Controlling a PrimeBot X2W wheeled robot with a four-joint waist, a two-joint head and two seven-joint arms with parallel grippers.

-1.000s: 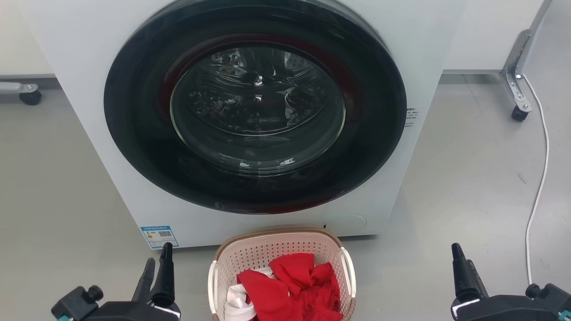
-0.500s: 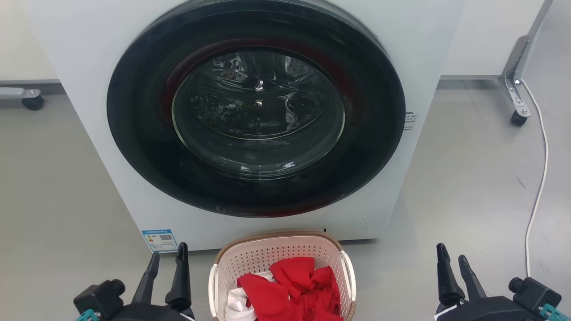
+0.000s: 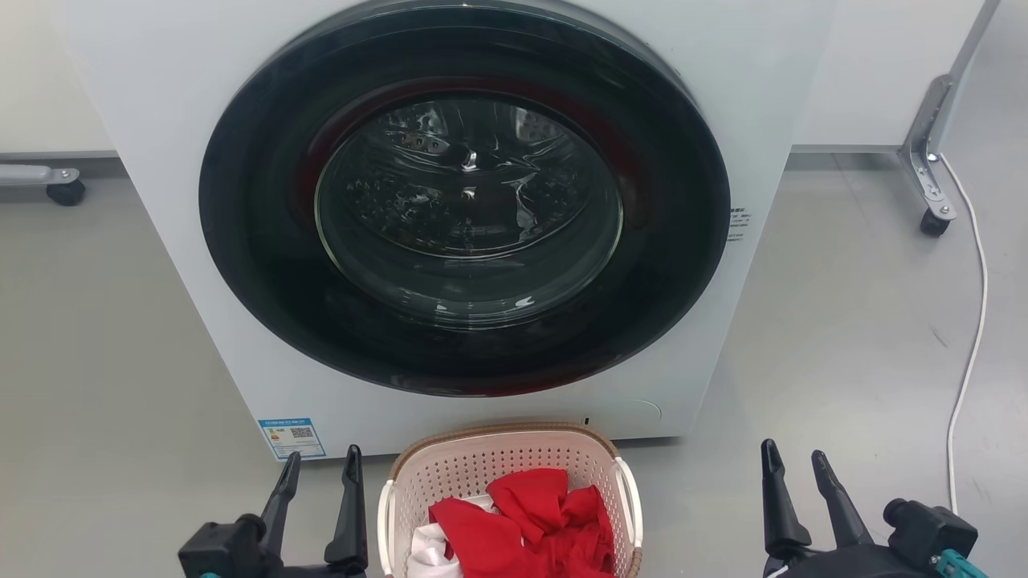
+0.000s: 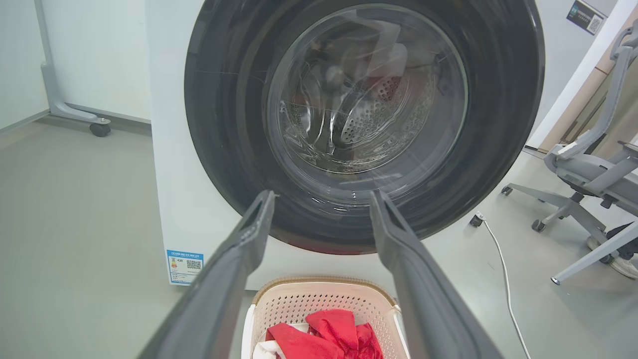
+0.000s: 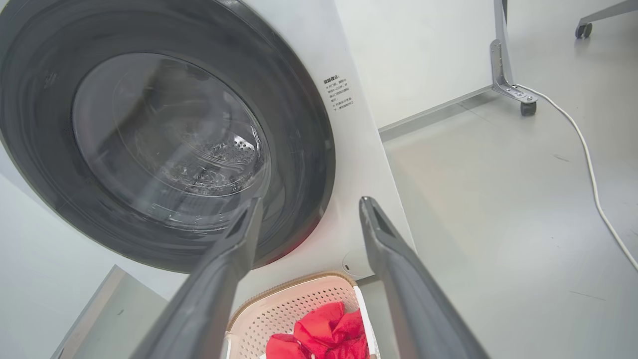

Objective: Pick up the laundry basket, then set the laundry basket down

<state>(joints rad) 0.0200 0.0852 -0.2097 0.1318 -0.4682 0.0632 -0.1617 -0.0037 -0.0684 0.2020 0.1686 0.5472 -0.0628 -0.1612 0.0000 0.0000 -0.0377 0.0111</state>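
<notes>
From the head view, the laundry basket (image 3: 482, 470) sits on the grey floor (image 3: 96, 361), close against the foot of the white washer (image 3: 161, 120), near the bottom middle. Red clothes (image 3: 530, 522) and a white piece (image 3: 430, 550) are heaped inside it. The washer's round dark door (image 3: 466, 201) is closed and looms right behind the basket. The left gripper (image 3: 323, 455) hangs just left of the basket, fingers apart and holding nothing. The right gripper (image 3: 793, 449) is well off to the right, also spread and empty. A white cable (image 3: 976, 321) trails along the floor on the far right, past a wheeled metal leg (image 3: 923, 160).

In the left wrist view, the left gripper (image 4: 323, 194) has its fingers wide apart, with the basket (image 4: 299, 304) low between them and an office chair (image 4: 588, 174) standing off to the right.

In the right wrist view, the right gripper (image 5: 311, 200) is likewise parted, the basket (image 5: 284, 309) low under the washer front.
</notes>
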